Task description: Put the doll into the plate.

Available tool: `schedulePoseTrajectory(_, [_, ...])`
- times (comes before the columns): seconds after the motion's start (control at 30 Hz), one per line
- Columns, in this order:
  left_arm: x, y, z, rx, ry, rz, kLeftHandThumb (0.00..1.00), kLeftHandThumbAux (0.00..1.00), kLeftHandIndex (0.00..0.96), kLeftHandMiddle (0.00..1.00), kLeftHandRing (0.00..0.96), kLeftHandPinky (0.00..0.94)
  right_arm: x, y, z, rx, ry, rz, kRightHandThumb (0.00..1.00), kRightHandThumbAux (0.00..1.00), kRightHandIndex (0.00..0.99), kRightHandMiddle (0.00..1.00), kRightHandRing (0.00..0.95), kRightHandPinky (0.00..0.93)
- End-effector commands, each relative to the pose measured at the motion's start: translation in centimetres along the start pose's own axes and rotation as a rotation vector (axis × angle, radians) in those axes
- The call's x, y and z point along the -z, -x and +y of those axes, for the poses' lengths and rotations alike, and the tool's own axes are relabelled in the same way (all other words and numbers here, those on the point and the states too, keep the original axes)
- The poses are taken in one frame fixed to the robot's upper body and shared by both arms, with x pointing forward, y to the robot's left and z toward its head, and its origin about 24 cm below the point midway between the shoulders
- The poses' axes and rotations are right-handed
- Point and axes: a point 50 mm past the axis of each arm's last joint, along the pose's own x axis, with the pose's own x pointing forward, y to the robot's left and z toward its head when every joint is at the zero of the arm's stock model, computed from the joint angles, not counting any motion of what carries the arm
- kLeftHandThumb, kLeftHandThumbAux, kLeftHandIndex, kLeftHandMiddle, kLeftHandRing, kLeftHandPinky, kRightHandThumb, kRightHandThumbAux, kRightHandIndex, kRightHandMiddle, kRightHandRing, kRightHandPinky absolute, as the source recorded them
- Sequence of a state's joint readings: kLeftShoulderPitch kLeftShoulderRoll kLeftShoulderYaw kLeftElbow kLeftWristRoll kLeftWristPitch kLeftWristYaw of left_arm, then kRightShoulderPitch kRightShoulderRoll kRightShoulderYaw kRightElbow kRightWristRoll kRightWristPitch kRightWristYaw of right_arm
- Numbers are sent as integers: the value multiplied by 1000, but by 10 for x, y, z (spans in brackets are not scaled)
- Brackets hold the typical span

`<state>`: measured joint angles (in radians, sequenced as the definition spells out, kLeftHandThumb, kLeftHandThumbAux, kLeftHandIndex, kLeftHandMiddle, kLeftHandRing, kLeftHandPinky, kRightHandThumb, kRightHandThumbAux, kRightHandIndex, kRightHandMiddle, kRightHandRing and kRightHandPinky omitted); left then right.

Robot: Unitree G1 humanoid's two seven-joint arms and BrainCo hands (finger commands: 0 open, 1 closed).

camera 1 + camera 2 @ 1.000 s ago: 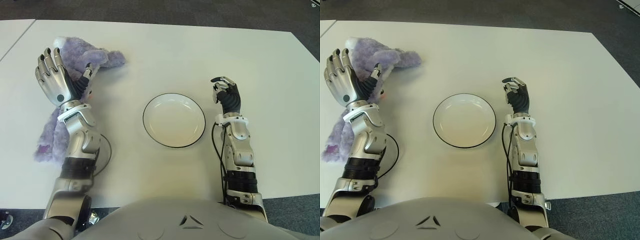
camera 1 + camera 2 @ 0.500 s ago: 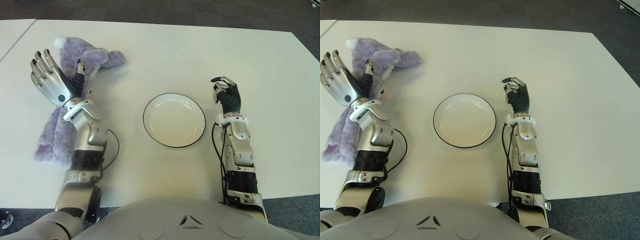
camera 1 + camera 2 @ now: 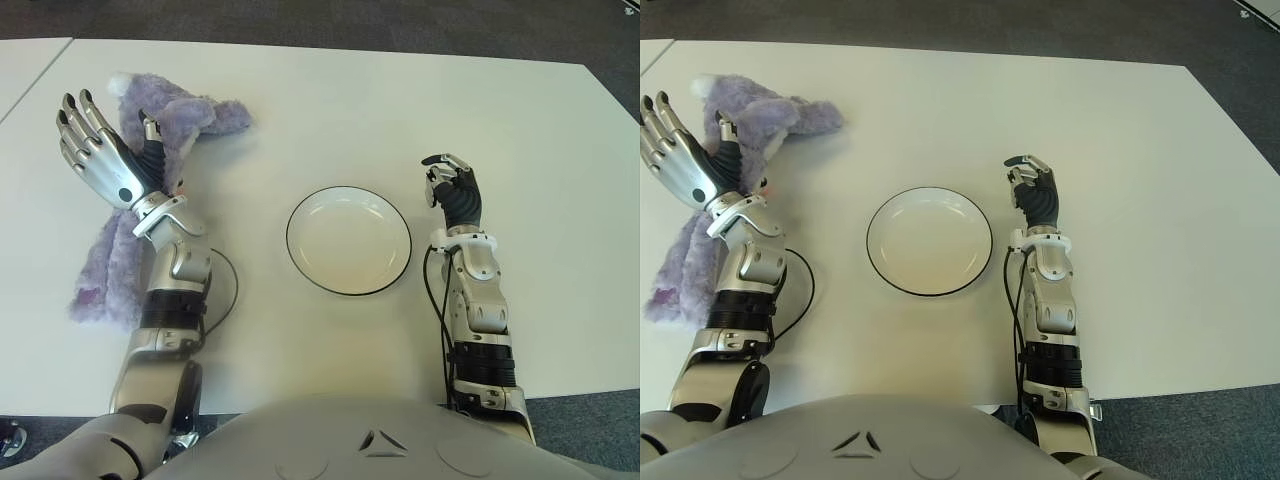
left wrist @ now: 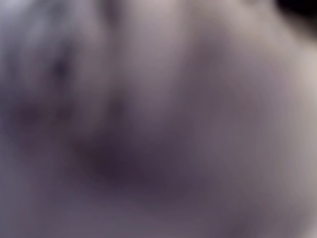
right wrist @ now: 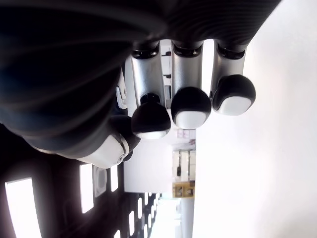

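The purple plush doll (image 3: pixel 205 115) lies on the white table (image 3: pixel 330 100) at the far left, its body stretching toward the front edge beside my left forearm. My left hand (image 3: pixel 108 158) is above the doll's head, palm down, fingers spread, holding nothing. The left wrist view is filled with the doll's fur (image 4: pixel 158 119) from close by. A white plate (image 3: pixel 348 240) with a thin dark rim sits in the middle of the table, with nothing in it. My right hand (image 3: pixel 452 185) shows to the right of the plate, its fingers (image 5: pixel 190 106) curled on nothing.
A second table's corner (image 3: pixel 25 65) shows at the far left. Dark carpet (image 3: pixel 400 25) lies beyond the far edge. A black cable (image 3: pixel 228 290) loops beside my left forearm. Bare tabletop stretches between the doll and the plate.
My left hand has drawn back to the left and tilted. The doll, plate and right arm have not moved.
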<state>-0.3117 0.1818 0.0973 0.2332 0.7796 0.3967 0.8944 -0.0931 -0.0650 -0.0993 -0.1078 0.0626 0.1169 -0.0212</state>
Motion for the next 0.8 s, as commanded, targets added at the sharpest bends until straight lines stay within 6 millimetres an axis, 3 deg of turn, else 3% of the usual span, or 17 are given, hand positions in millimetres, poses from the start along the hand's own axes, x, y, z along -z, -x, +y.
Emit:
schedulePoseTrajectory(0.03, [-6,4,-1,88,-30,17,405,275,0,0,0,2,11,5,-1,2,0,60,720,713,441,889,884,894])
schedulePoseTrajectory(0.17, [-9,7,0,199,8,28,386,338,0,0,0,4,10,6,-2,4,9,60,720,713,441,890,884,893])
schedulePoseTrajectory(0.23, [-7,8,-1,238,-82,34,378,338,0,0,0,2,10,6,-2,4,13,63,719,714,441,890,884,893])
schedulePoseTrajectory(0.3, [-5,9,-2,261,-174,27,330,293,0,0,0,0,10,6,-2,5,17,66,719,714,441,888,883,891])
schedulePoseTrajectory(0.43, [-14,14,0,316,8,9,306,293,0,0,0,0,9,7,-1,8,21,71,718,714,441,886,882,890])
schedulePoseTrajectory(0.57, [-7,22,-15,442,-105,83,262,265,0,0,0,0,8,8,-1,6,15,74,718,714,441,884,880,889])
schedulePoseTrajectory(0.8, [-7,28,-21,477,-101,103,204,210,0,0,0,0,8,8,-1,8,16,74,719,713,441,885,881,891])
